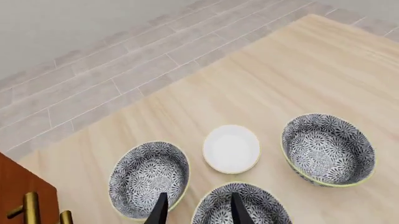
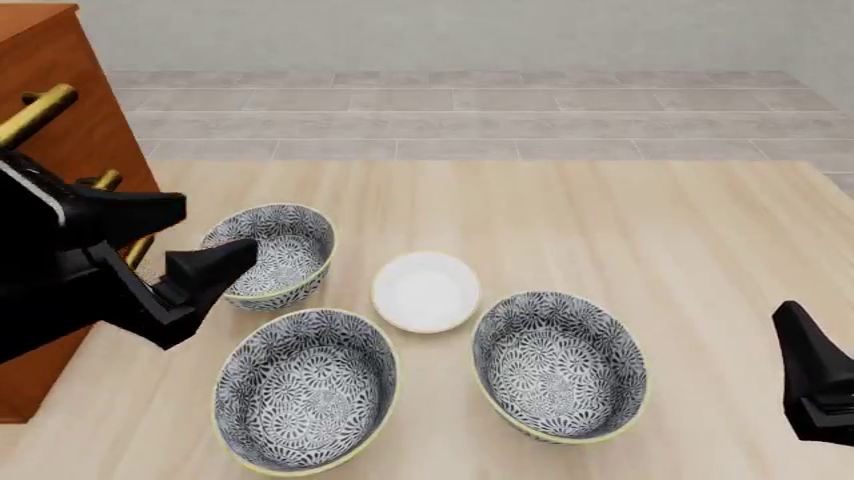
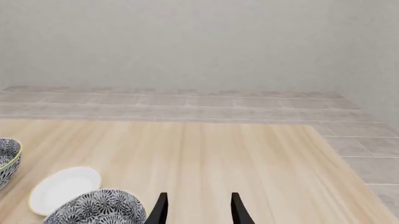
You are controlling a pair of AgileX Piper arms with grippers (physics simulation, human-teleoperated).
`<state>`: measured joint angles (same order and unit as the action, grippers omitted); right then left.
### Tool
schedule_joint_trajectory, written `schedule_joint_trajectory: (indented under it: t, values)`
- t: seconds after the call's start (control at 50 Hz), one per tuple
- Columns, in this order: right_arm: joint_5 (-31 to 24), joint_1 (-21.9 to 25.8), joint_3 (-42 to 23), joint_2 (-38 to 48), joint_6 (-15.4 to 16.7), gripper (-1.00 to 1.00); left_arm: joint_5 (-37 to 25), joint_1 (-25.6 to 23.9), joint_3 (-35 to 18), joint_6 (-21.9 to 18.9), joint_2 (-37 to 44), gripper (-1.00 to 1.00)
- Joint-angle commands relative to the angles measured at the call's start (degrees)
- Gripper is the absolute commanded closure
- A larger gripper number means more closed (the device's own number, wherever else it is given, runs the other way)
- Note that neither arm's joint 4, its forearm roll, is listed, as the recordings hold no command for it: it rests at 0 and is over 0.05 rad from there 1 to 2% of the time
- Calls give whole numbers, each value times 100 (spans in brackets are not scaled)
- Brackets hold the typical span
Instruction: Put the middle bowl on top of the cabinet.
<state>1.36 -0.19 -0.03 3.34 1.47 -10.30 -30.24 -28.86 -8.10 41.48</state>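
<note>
The middle bowl [image 2: 307, 388] [image 1: 240, 207], wide with a blue-grey floral pattern and a pale yellow rim, rests on the table near its front edge. Its twin [image 2: 561, 365] [image 1: 327, 149] [image 3: 100, 207] sits to the right. The reddish-brown cabinet [image 2: 60, 120] [image 1: 18, 186] with brass handles stands at the left. My left gripper [image 2: 214, 235] [image 1: 199, 212] hangs open and empty above the table, beside the cabinet and just over the middle bowl's far rim. At the front right my right gripper [image 2: 807, 370] [image 3: 198, 210] is open, holds nothing and is apart from every bowl.
A smaller, deeper patterned bowl [image 2: 274, 255] [image 1: 149, 172] sits next to the cabinet. A small white dish [image 2: 424, 290] [image 1: 231, 148] [image 3: 62, 189] lies between the three bowls. Light wooden table [image 2: 641, 230]; grey tiled floor beyond its far edge.
</note>
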Motion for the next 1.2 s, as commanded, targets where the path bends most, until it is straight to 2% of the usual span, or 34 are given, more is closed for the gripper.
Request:
schedule_joint_trajectory:
  t: [0.02,0.16,0.26,0.34,0.5,0.62,0.66,0.82,1.2]
  values:
    - [9,24,1,22,15,-100,-386,-428,-591,-19,657,-100]
    - [6,34,1,29,23,-100,-568,-669,-886,55,1123,-100]
    - [3,20,1,28,26,-100,-661,-828,-1108,-67,1434,-100]
    - [1,18,1,23,27,-100,-738,-873,-1271,47,1623,-100]
    - [26,32,1,52,48,-100,-899,-909,-1571,-160,1985,-100]
    - [37,22,1,63,42,-100,-1058,-1214,-1816,-104,2274,-100]
    - [48,12,1,73,32,-100,-1057,-1155,-1897,-140,2370,-100]
    - [59,20,1,83,41,-100,-1239,-1448,-2304,-133,2777,-100]
    - [49,50,2,117,62,-100,-1418,-1606,-2981,-93,3474,-100]
